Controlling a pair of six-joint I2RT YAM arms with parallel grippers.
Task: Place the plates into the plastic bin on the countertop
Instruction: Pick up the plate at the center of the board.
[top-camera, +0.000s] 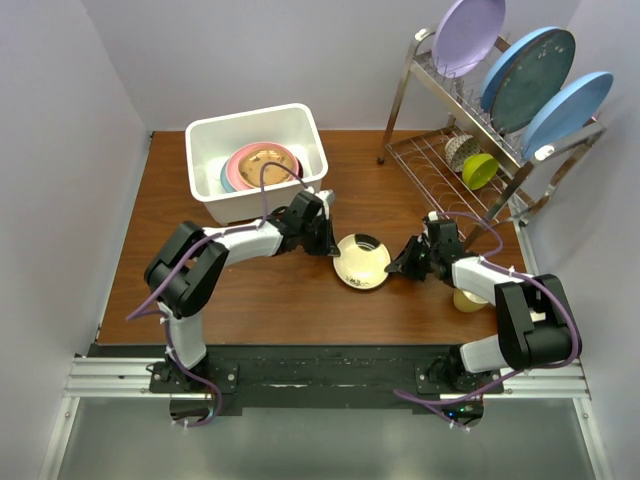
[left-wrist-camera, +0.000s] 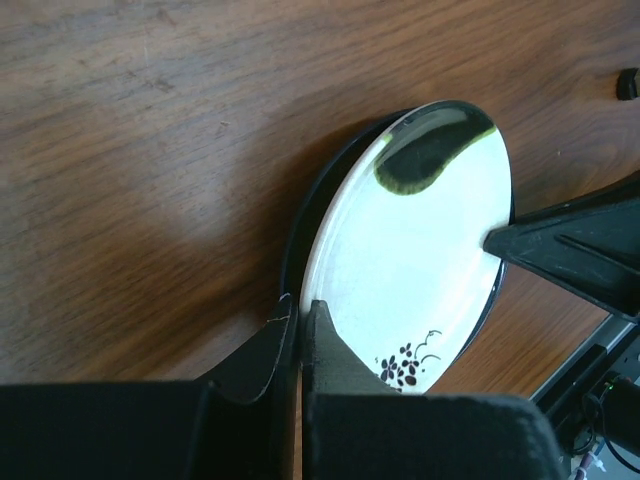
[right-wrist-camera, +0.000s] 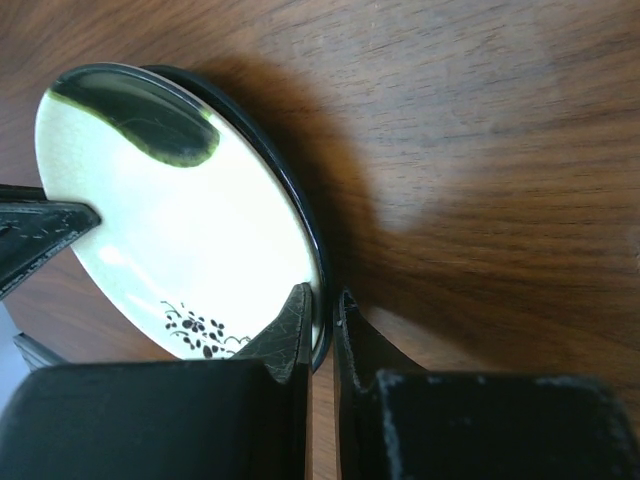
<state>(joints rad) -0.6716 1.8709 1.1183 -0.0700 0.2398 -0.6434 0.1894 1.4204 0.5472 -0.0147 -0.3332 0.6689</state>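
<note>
The plastic bin (top-camera: 222, 208) stands at about 11 o'clock on the bench (top-camera: 270, 295), with its long side slanting a little. Three plates lie stacked flat inside it. A tan plate (top-camera: 278, 160) is on top, a pink plate (top-camera: 238, 160) shows as a ring around it, and a sliver of a pale blue plate (top-camera: 226, 180) peeks out at the 8 o'clock side. A purple cable from the left arm crosses over the stack.

The two remaining task plates, a cream plate (top-camera: 360, 262) (left-wrist-camera: 420, 250) (right-wrist-camera: 180, 240) with a dark green patch and a small dark floral sprig on top of a dark plate, are out on the bench just right of centre, well apart from the bin. The left pincer (top-camera: 328, 245) (left-wrist-camera: 298, 305) is clenched on their rims at 9 o'clock. The right pincer (top-camera: 396, 265) (right-wrist-camera: 325, 297) is clenched on the opposite rims at 3 o'clock. In each wrist view the thin edges sit pinched between the two fingers, and the other arm's finger shows at the far side. I cannot tell whether the plates lie on the wood or hang just above it.

At 2 o'clock a chrome wire rack (top-camera: 430, 170) holds a lilac plate (top-camera: 468, 35) and two blue plates (top-camera: 528, 75) upright on its upper tier. A yellow-green cup (top-camera: 480, 170) and a patterned bowl (top-camera: 458, 150) sit on the lower tier. A yellow object (top-camera: 468, 300) lies on the bench at 4 o'clock, partly hidden under the right forearm. The left arm's own forearm lies between the cream plate and the bin's near wall.
</note>
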